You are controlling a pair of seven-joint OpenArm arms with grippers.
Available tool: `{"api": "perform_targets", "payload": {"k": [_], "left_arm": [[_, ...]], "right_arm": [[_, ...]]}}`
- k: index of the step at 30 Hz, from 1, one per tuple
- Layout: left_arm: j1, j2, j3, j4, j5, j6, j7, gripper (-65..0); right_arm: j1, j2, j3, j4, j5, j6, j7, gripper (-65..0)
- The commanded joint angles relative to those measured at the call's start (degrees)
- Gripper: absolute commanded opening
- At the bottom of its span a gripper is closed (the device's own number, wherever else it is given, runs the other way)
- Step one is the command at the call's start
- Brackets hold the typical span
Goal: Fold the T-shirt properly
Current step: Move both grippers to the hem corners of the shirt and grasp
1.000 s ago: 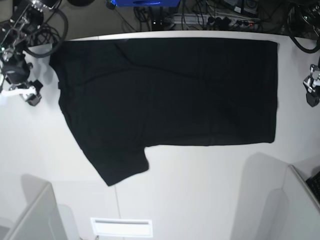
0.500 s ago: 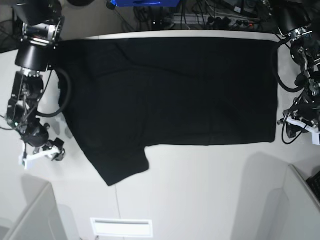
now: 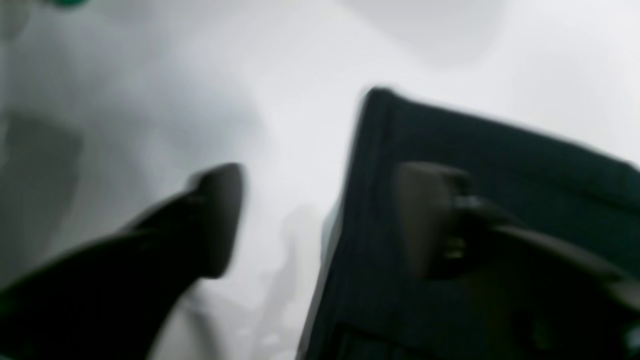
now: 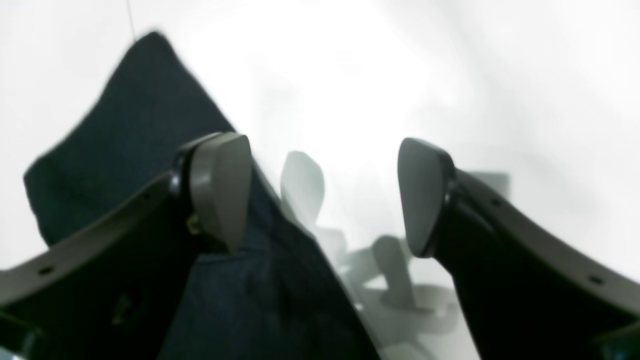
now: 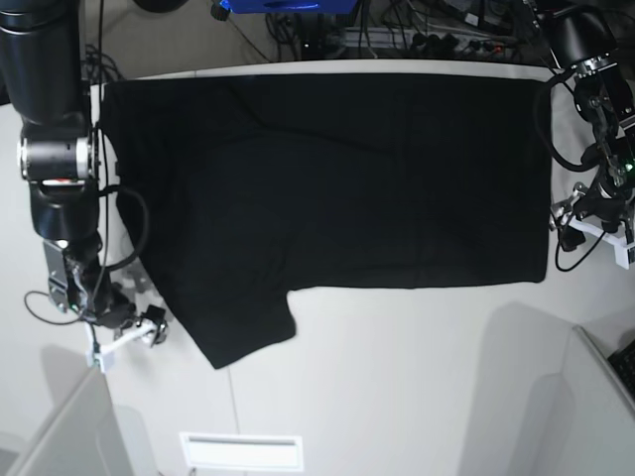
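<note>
t-shirt lies flat on the white table, plain side up. left gripper is open, straddling the hem corner. right gripper is open at the sleeve edge, empty. risk: jaws pinch only the top layer, so the fold drags unevenly.
</note>
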Motion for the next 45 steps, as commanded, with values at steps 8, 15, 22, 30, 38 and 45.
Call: {"api": "perform_targets", "payload": {"k": [8, 15, 22, 30, 38, 45], "left_arm": [[-0.08, -0.93, -0.34, 0.78, -0.43, -0.26, -1.61, -4.1], [-0.16, -0.93, -0.34, -0.28, -0.43, -0.26, -1.61, -4.1], [-0.16, -0.93, -0.34, -1.07, -0.43, -0.26, -1.61, -4.1], [-1.31, -1.01, -0.34, -2.65, -0.34, -0.26, -1.70, -4.1], [-9.39, -1.19, 0.10, -12.41, 0.01, -0.26, -1.79, -4.1], [-15.64, -1.37, 1.68, -20.59, 0.19, -0.17, -5.75, -4.1]], "right_arm": [[2.25, -2.41, -6.99, -2.70, 0.63, 0.73, 3.81, -21.6], [1.10, -3.29, -7.17, -2.61, 0.63, 0.73, 3.55, -21.8], [-0.30, -3.73, -7.17, -2.44, 0.63, 0.73, 3.55, -29.6], [-0.74, -3.73, -10.07, -2.44, 0.55, 0.47, 3.90, -44.3], [-0.57, -3.73, -12.35, -2.44, 0.72, 0.47, 3.90, -65.0], [-0.57, -3.73, -12.35, -2.44, 0.72, 0.38, 3.72, -65.0]]}}
